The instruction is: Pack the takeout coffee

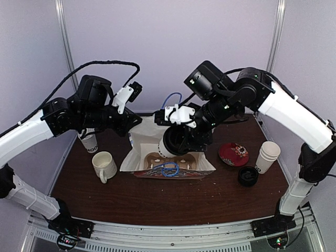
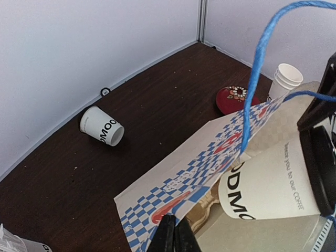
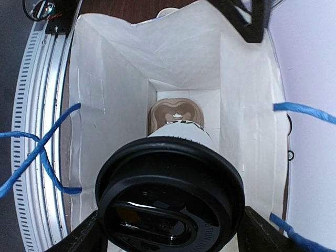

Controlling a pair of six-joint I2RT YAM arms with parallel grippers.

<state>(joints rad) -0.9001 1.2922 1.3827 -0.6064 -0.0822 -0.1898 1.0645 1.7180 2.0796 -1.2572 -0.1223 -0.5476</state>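
"What's on the left?"

"A spare lettered cup [image 1: 90, 143] on the counter [image 1: 157, 194]. Then the left pincer [image 2: 175, 233], clamped tight on the paper bag [image 2: 157, 194] at its edge."

"And the coffee?"

"The lidded takeout coffee cup [image 2: 270, 184] is gripped between the right pincer [image 3: 170, 237]'s wide-spread fingers – base-first at the bag's mouth, pointing toward a cardboard tray [image 3: 176, 113] deep inside."

Black lettering on two white cups
The paper cup [image 2: 268, 184] reads "DMO" in large letters near its base, with a small line "Thank you to our COFF…" up its side; the tipped cup [image 2: 102, 126] shows "MOO"; red emblems on the paper bag [image 2: 173, 184] are unreadable.
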